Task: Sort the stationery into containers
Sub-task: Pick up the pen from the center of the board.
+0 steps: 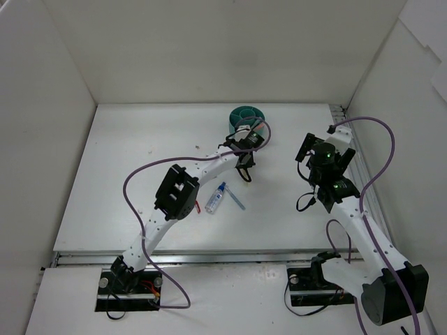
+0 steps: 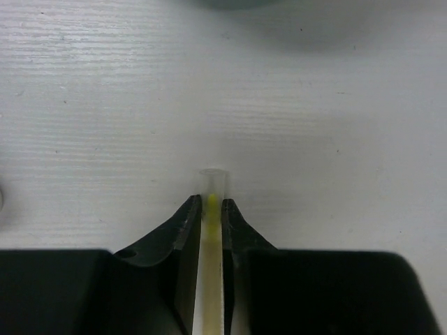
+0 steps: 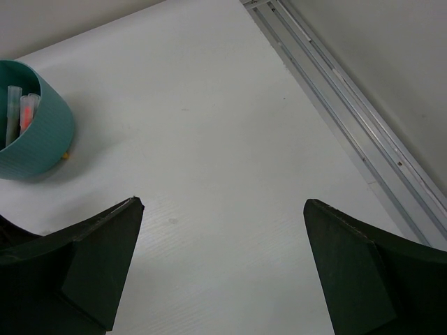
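My left gripper [image 2: 209, 202] is shut on a thin pale pen with a clear cap and a yellow tip [image 2: 211, 180], held close over the white table. In the top view that gripper [image 1: 244, 166] hangs just in front of the round teal cup [image 1: 246, 116]. A small white blue-capped tube [image 1: 215, 199] and a thin blue pen [image 1: 236, 198] lie on the table near the left arm. My right gripper [image 3: 222, 209] is open and empty above bare table. The teal cup [image 3: 38, 132] shows at its far left, with a clear pen and an orange pen [image 3: 26, 110] inside.
A metal rail [image 3: 349, 118] runs along the table's right edge, below the white side wall. White walls close in the table [image 1: 126, 174] at the back and on both sides. The left arm's cable [image 1: 140, 174] loops over the table's middle.
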